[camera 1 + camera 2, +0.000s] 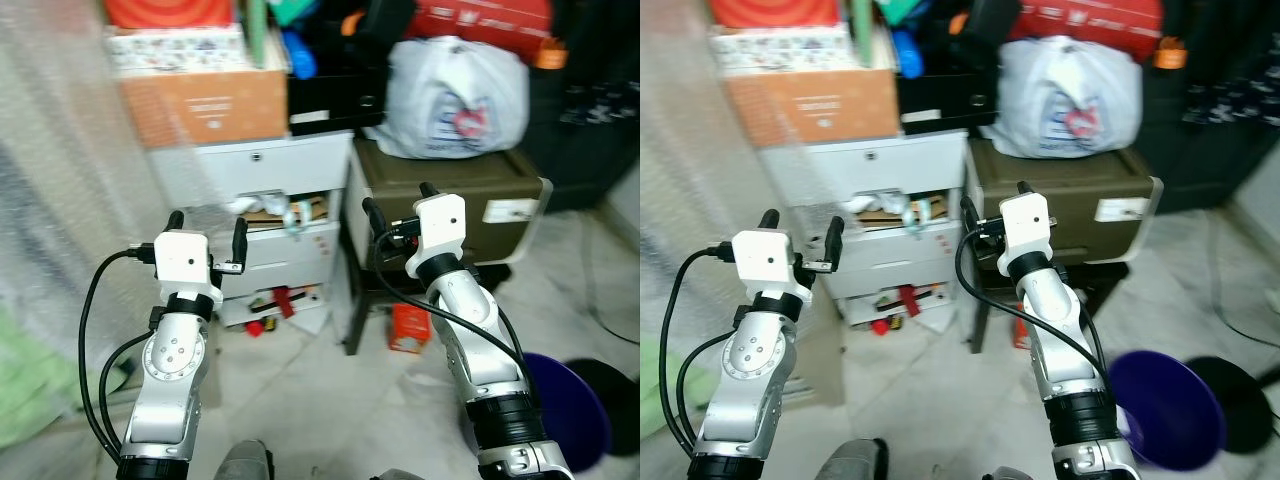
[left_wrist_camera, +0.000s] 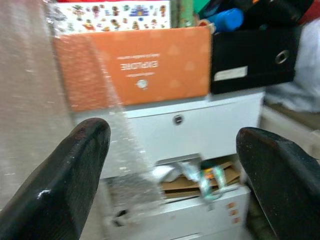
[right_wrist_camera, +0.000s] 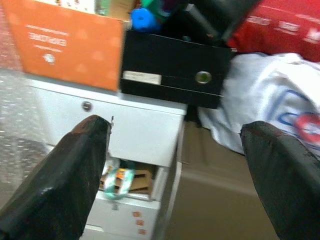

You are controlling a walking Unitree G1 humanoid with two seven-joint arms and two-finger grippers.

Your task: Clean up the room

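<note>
Both arms raised in front of the white drawer unit [image 1: 280, 215], nothing held. Left pincer [image 1: 207, 232] fingers apart, right pincer [image 1: 398, 207] fingers apart too.

Key relation: the half-open middle drawer [image 1: 285, 213] lies straight ahead and just right of the left pincer, at about its height. Right pincer sits further right, in front of the olive crate [image 1: 450, 200]. So left arm is nearer the drawer. The drawer's long axis runs left-right; it's stuffed with cardboard and a crumpled wrapper [image 2: 210, 178] sticking out over the lip.

More clutter lower down: red items [image 1: 270, 305] spilling from the bottom drawer onto the floor, and a small red box [image 1: 409, 327] on the floor under the crate, nearer the right arm.

Blurry frames, so the loose items are hard to identify. My guess: drawer mess is first target.
</note>
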